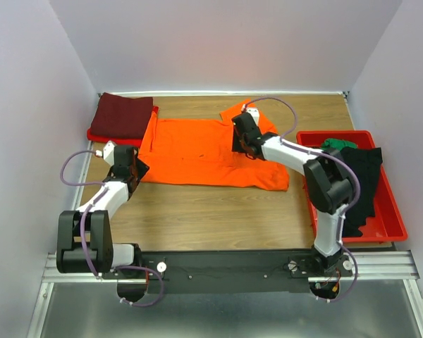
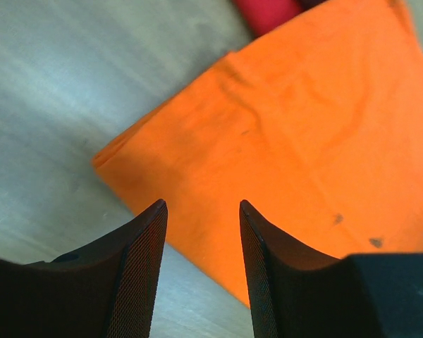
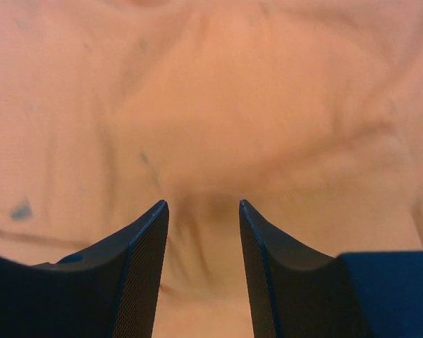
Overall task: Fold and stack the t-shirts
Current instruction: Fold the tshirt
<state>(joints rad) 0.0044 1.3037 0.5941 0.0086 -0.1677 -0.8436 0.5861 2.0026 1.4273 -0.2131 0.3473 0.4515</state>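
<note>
Your left jaws, released, hang over the 8 o'clock corner of the orange t-shirt (image 1: 197,151); your right jaws, released too, hang above its 2 o'clock part.

My left arm (image 1: 104,199) sits low on its side, elbow folded near the base, forearm reaching forward. My left end effector (image 2: 201,205) points down at a slant, its two fingers standing apart. My right arm (image 1: 296,156) rises from its base, bends at the elbow and stretches forward and leftward. My right end effector (image 3: 201,205) tips downward, fingers likewise parted.
</note>
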